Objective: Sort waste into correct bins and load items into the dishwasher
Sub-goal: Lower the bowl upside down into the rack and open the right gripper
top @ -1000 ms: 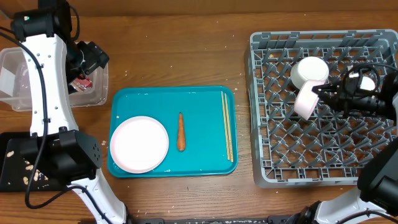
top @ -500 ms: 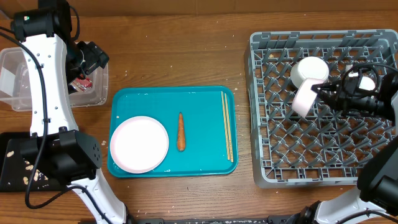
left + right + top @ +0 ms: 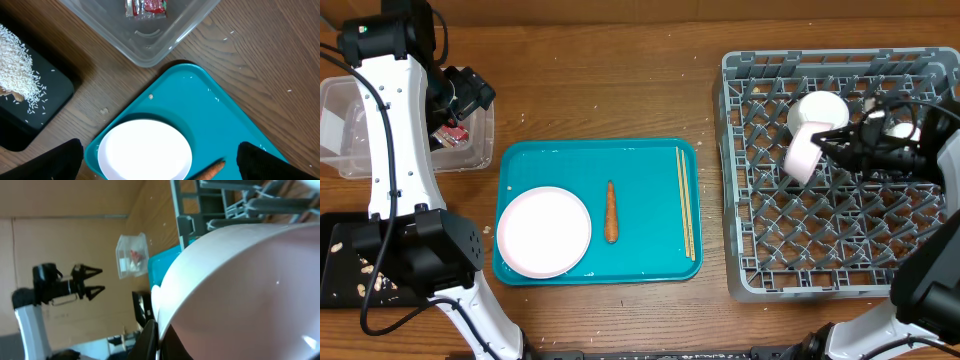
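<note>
My right gripper [image 3: 826, 146] is shut on the rim of a white bowl [image 3: 802, 159] and holds it tilted on edge over the grey dish rack [image 3: 840, 270], next to a second white bowl [image 3: 818, 112]. In the right wrist view the held bowl [image 3: 250, 280] fills the lower right of the frame, with a finger [image 3: 150, 337] on its rim. My left gripper [image 3: 475, 92] is open and empty above the clear tub [image 3: 470, 160], which holds the red wrapper [image 3: 145, 7]. The plate [image 3: 543, 231], carrot [image 3: 611, 211] and chopsticks [image 3: 686, 215] lie on the teal tray [image 3: 650, 160].
The black tray [image 3: 335, 235] at the front left holds pale food scraps [image 3: 15, 60]. A white napkin [image 3: 334, 130] lies in the clear tub. A small white cup [image 3: 901, 129] shows behind my right arm in the rack. Crumbs dot the wooden table.
My right gripper has moved the held bowl a little left and toward the back, closer to the second bowl. The left arm has not moved.
</note>
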`<state>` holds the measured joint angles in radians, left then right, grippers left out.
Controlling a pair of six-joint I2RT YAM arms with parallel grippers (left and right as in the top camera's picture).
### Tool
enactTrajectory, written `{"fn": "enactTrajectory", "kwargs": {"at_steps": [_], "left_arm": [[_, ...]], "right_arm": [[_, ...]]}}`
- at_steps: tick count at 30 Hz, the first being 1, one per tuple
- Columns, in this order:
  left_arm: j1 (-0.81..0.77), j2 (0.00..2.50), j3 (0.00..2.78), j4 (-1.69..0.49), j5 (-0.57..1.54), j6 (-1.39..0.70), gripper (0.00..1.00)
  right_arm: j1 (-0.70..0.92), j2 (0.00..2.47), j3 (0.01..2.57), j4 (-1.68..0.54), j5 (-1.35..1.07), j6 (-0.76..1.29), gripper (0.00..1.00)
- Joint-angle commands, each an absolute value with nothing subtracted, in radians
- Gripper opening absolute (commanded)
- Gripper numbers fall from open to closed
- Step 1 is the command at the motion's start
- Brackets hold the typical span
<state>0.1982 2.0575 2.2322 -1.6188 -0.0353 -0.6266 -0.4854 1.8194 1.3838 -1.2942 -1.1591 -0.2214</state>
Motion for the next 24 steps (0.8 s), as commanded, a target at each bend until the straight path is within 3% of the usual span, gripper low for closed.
{"fn": "enactTrajectory", "kwargs": {"at_steps": [1,9,12,15,18,19,21,24], "left_arm": [[0.197,2.048,2.254,-1.617,-0.048,-0.636,1.00],[0.197,2.048,2.254,-1.617,-0.048,-0.636,1.00],[0.197,2.048,2.254,-1.617,-0.048,-0.636,1.00],[0.197,2.048,2.254,-1.617,-0.048,-0.636,1.00],[0.197,2.048,2.254,-1.617,-0.048,-0.636,1.00],[0.197,2.048,2.254,-1.617,-0.048,-0.636,1.00],[0.197,2.048,2.254,-1.617,-0.048,-0.636,1.00],[0.197,2.048,2.254,-1.617,-0.048,-0.636,1.00]], "right_arm": [[-0.519,1.814,1.375,-1.315,-1.067,-0.182,0.04],[-0.548,1.812,1.457,-1.451,-0.793,-0.126,0.07],[-0.548,1.796,1.512,-1.451,-0.663,0.004,0.09],[-0.548,1.771,1.570,-1.459,-0.455,0.161,0.17],[-0.548,1.741,1.613,-1.488,-0.254,0.290,0.30],[-0.548,1.732,1.624,-1.499,-0.203,0.323,0.40],[-0.548,1.713,1.640,-1.522,-0.137,0.367,0.73],[-0.547,1.687,1.652,-1.541,-0.132,0.372,0.88]]}}
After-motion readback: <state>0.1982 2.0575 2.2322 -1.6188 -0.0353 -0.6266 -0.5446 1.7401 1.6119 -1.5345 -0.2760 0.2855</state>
